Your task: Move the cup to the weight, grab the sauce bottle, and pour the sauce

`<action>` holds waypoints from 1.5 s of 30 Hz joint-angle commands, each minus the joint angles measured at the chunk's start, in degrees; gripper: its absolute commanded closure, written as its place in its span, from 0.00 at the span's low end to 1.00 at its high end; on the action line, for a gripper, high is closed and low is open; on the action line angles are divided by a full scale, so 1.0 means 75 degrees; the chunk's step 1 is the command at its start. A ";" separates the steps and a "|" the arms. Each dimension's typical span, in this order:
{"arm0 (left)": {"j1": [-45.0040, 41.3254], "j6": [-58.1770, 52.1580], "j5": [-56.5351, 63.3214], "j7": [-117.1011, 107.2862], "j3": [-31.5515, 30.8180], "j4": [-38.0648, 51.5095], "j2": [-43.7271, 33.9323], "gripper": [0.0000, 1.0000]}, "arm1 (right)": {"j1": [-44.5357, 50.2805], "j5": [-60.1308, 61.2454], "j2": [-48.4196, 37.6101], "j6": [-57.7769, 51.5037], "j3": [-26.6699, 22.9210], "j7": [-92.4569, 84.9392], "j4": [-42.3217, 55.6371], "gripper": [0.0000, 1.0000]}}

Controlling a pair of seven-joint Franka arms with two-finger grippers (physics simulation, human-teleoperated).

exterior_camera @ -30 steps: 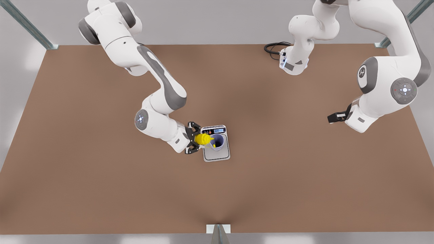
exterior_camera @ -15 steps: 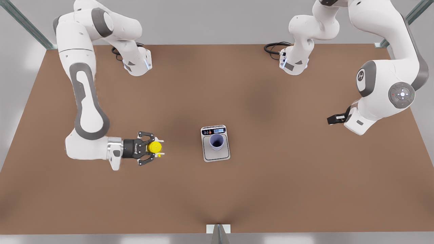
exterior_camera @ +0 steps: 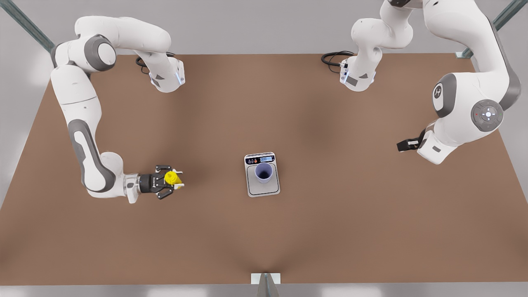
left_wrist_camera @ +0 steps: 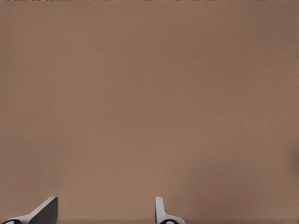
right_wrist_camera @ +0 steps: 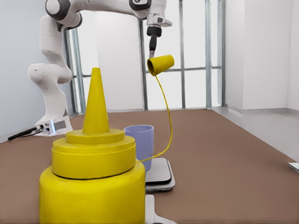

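We read the right gripper [exterior_camera: 171,180] as clamped on the sauce bottle [right_wrist_camera: 91,179], upright, well off the weight [exterior_camera: 263,187], likely done pouring. Cup [exterior_camera: 263,172] sits on its plate; farther off, left gripper [exterior_camera: 406,143] waits, fingers [left_wrist_camera: 46,211] apart.

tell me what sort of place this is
Likely a simulated robot test bench, not a real kitchen: two white arms over a plain brown table, on it just a scale carrying a cup, and a sauce bottle in the right gripper.
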 commanded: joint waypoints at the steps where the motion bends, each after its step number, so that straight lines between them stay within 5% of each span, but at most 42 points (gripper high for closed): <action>1: 0.0003 0.0000 0.0001 0.0000 0.0001 0.0000 -0.0001 0.00 | 0.0013 -0.0268 0.0083 -0.0150 -0.0004 -0.0042 0.0025 0.59; 12: -0.0091 0.0000 0.0013 -0.0024 -0.0011 0.0012 0.0140 0.00 | 0.0060 -0.0245 0.0798 -0.0127 -0.0074 -0.0476 0.0283 0.58; 21: -0.0267 -0.0117 0.0001 -0.0094 -0.0011 0.0070 0.0433 0.00 | 0.0025 -0.0245 0.1009 -0.0127 -0.0086 -0.0441 0.0365 0.47; 22: -0.0313 -0.0117 0.0001 -0.0094 0.0001 0.0070 0.0433 0.00 | 0.0025 -0.0245 0.1009 -0.0127 -0.0074 -0.0418 0.0365 0.40; 23: -0.0313 -0.0117 0.0001 -0.0094 0.0001 0.0070 0.0433 0.00 | 0.0001 -0.0245 0.0997 -0.0127 -0.0086 -0.0394 0.0365 0.12; 24: -0.0313 -0.0129 0.0001 -0.0094 0.0001 0.0082 0.0433 0.00 | 0.0013 -0.0245 0.1009 -0.0138 -0.0086 -0.0394 0.0365 0.00; 37: -0.0431 -0.0281 0.0001 -0.0164 0.0001 0.0082 0.0398 0.00 | -0.0174 -0.0374 0.1009 -0.0138 -0.0086 -0.0371 0.0342 0.00; 43: -0.0560 -0.0293 0.0001 -0.0410 0.0001 0.0164 0.0398 0.00 | -0.2469 -0.2541 0.0892 -0.1238 -0.0074 -0.0289 0.0271 0.00; 45: -0.0560 -0.0293 0.0001 -0.0422 0.0001 0.0164 0.0398 0.00 | -0.3888 -0.3385 -0.0826 -0.2551 0.0078 0.2062 0.0810 0.00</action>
